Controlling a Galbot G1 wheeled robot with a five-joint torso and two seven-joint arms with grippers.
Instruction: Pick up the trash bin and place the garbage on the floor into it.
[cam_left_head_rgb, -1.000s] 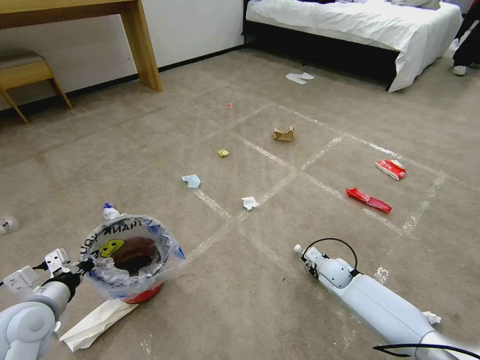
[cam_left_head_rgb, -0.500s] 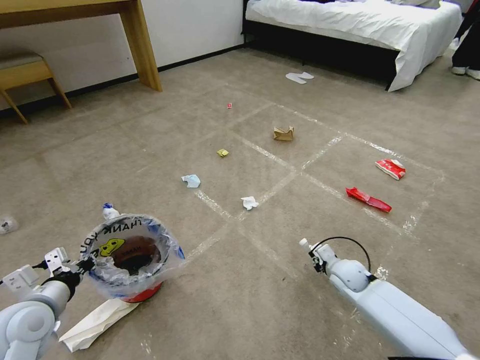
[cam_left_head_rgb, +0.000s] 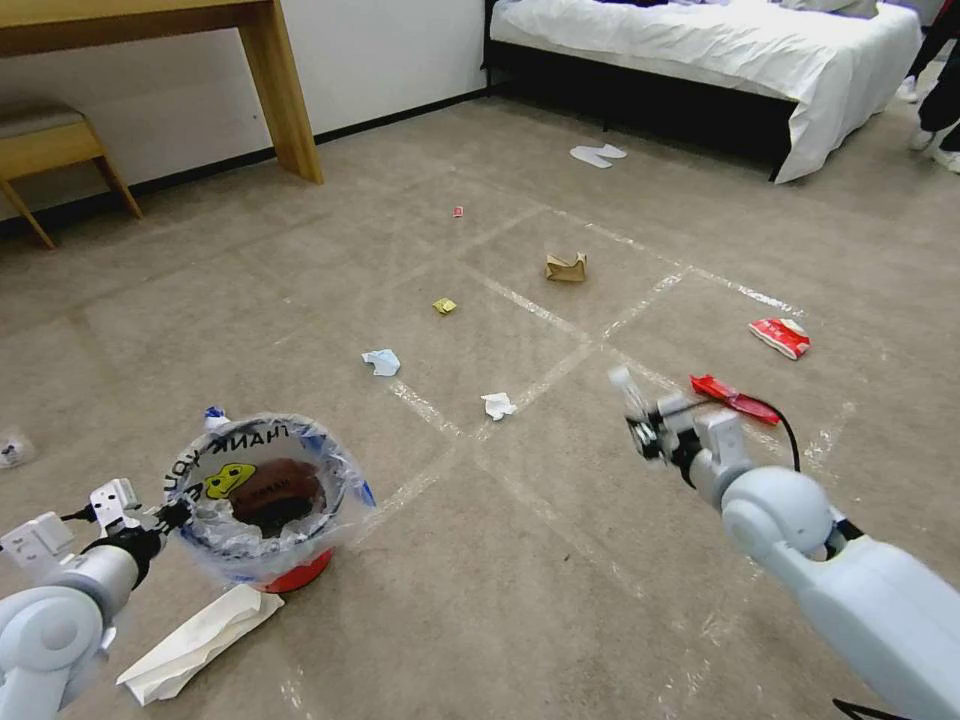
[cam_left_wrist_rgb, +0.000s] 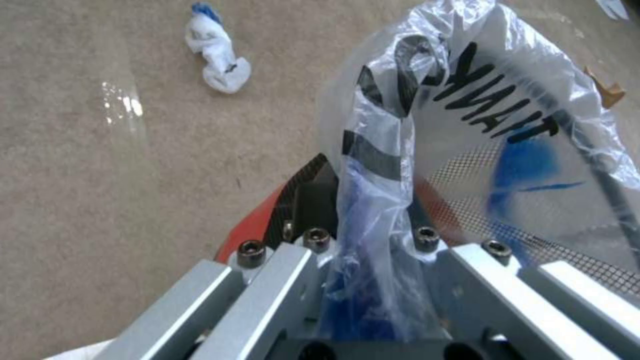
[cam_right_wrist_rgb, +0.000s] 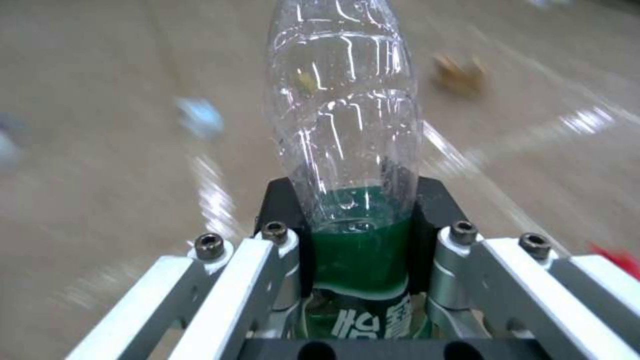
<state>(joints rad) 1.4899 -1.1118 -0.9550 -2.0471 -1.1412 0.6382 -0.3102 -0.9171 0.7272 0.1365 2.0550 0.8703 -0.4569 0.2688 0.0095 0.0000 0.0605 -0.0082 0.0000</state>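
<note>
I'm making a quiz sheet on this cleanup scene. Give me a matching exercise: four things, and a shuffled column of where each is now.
1. trash bin
2. clear bottle
3. brown paper bag
4. folded white paper

a. on the carpet near the bed
b. clamped in the right gripper
c. gripped at its rim by the left gripper
d. on the floor beside the bin

Pairs: 1-c, 2-b, 3-a, 4-d

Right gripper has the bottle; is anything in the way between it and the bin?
Nothing visible. The right gripper holds the bottle above bare floor; the trash bin, held by the left gripper, has its mouth open. The nearest tissue lies crumpled on the floor.
</note>
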